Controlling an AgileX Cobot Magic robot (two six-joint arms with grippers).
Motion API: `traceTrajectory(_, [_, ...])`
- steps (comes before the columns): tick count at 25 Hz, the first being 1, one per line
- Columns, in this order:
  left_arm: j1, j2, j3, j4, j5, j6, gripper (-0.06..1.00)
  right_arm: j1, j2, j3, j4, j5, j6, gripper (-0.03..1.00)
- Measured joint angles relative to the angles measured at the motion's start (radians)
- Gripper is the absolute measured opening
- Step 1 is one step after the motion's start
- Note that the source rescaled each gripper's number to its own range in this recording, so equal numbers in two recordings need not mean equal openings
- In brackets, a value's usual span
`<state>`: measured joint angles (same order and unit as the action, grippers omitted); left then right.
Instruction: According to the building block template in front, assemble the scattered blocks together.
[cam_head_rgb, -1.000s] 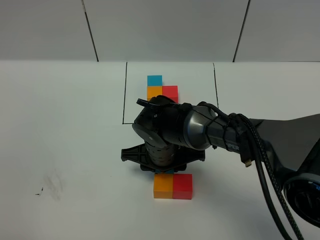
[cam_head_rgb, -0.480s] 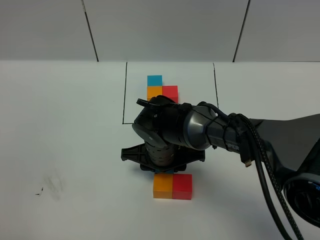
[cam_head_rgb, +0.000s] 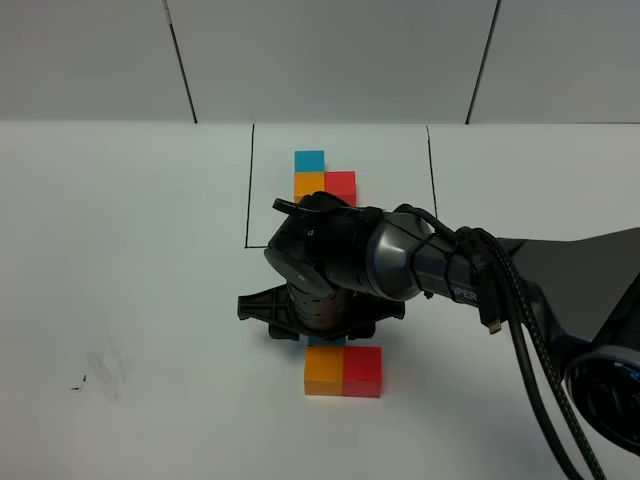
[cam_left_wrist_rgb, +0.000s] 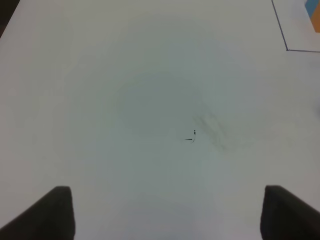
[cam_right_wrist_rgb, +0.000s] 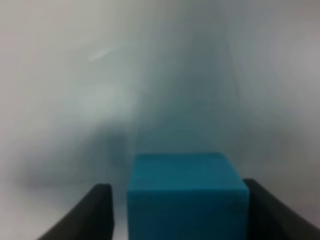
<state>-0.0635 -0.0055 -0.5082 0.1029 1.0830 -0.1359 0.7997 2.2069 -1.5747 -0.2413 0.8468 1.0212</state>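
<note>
Here, right gripper (cam_right_wrist_rgb: 176, 210) is over the blue cube (cam_right_wrist_rgb: 187, 197), one dark finger (cam_right_wrist_rgb: 87, 212) on each side of it; a thin pale gap shows only between the left finger and the cube's face, so the jaws look let go, straddling the cube rather than pinching it. From the high camera the cube is mostly hidden under the right gripper (cam_head_rgb: 318, 322); only a sliver of blue (cam_head_rgb: 314, 340) shows, sitting just behind the orange cube (cam_head_rgb: 324, 372). Orange cube touches the red cube (cam_head_rgb: 364, 372), side by side, red on the right. The scattered set thus lies near the middle of the table (cam_head_rgb: 130, 250), in front of the building block template (cam_head_rgb: 324, 176). Template: blue over orange, red beside orange, joined in an L, inside the thin black drawn frame (cam_head_rgb: 249, 185), toward the back wall. Left gripper (cam_left_wrist_rgb: 167, 212) hangs over bare table well to the left of the orange cube, fingertips (cam_left_wrist_rgb: 52, 212) spread wide, nothing between them; a small dark smudge (cam_left_wrist_rgb: 194, 134) on the surface ahead of it. Room: white surface lies open to the left of the orange cube and in front of it; the right arm and its cables (cam_head_rgb: 520, 320) fill the side to the right of the red cube. Frame corner and a bit of template colour show at the edge of the left wrist view.
</note>
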Motion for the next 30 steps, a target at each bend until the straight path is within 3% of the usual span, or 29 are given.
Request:
traceTrajectory(8, [0.000,0.000,0.000,0.000,0.000,0.000,0.67,0.000,-0.001,0.000,-0.022,-0.008,-0.092,0.91])
traceTrajectory(10, [0.000,0.000,0.000,0.000,0.000,0.000,0.67,0.000,-0.014,0.000,-0.049,-0.008,-0.117,0.97])
traceTrajectory(16, [0.000,0.000,0.000,0.000,0.000,0.000,0.67,-0.015,-0.156,0.000,-0.257,-0.006,-0.133,1.00])
traceTrajectory(20, [0.000,0.000,0.000,0.000,0.000,0.000,0.67,-0.082,-0.298,0.000,-0.416,0.000,-0.182,1.00])
traceTrajectory(24, [0.000,0.000,0.000,0.000,0.000,0.000,0.67,-0.195,-0.491,0.000,-0.536,0.030,-0.313,1.00])
traceTrajectory(30, [0.000,0.000,0.000,0.000,0.000,0.000,0.67,-0.463,-0.810,0.000,-0.567,0.023,-0.575,1.00])
